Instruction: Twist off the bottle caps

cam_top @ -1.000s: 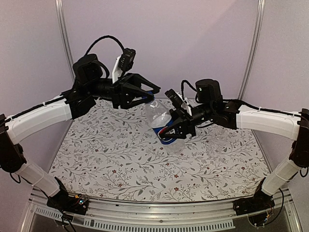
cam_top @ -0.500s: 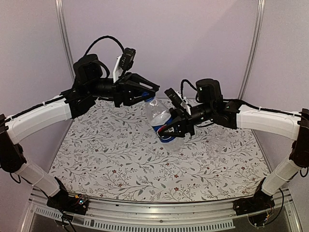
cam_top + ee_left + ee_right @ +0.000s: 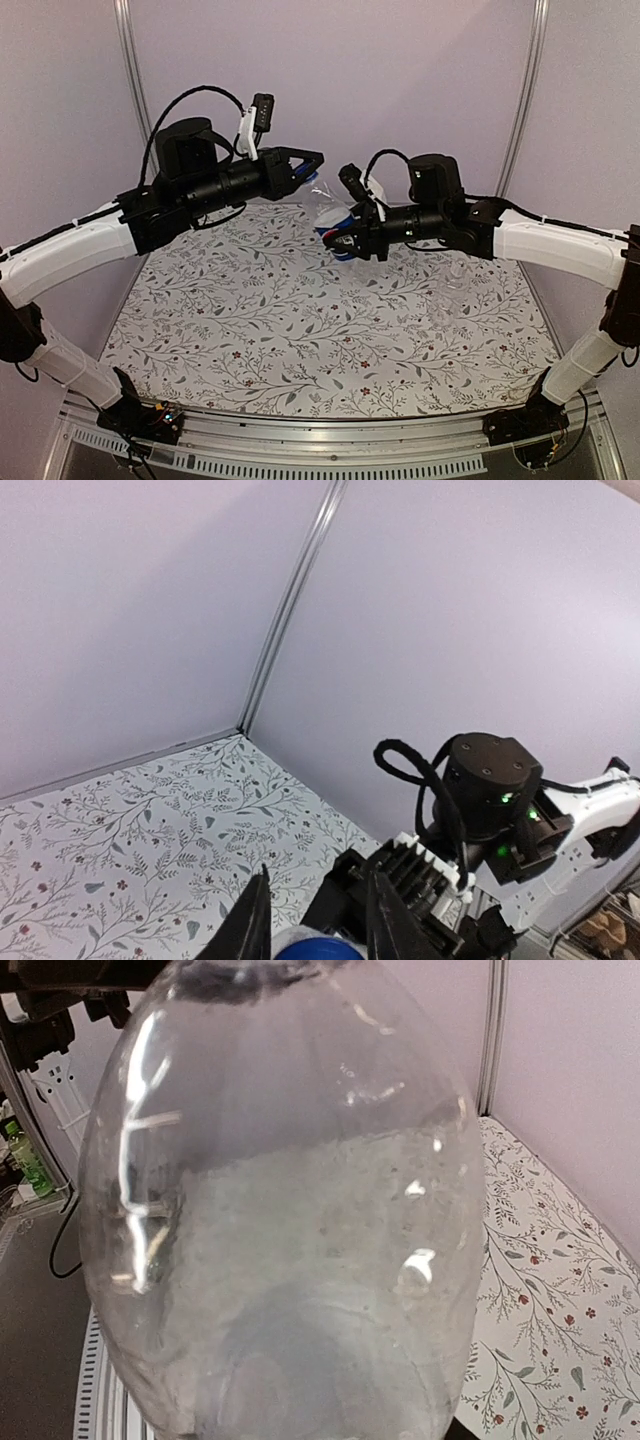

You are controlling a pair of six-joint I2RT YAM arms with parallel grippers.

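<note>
Blue plastic marks the job: the blue cap (image 3: 313, 179) is clenched in the left tool (image 3: 311, 172), while the right tool (image 3: 342, 240) grasps the Pepsi bottle (image 3: 328, 212) by its label, aloft above the worktop (image 3: 250, 340) toward 12 o'clock, neck aimed at 10 o'clock, presumably so one arm braces and the other can twist. Left wrist view shows fingers (image 3: 250, 930) flanking the cap at 6 o'clock; right wrist view shows mostly clear bottle wall.

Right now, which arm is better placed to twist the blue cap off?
Left: the left gripper is closed on the blue cap, while the right gripper holds the bottle body aloft.
</note>
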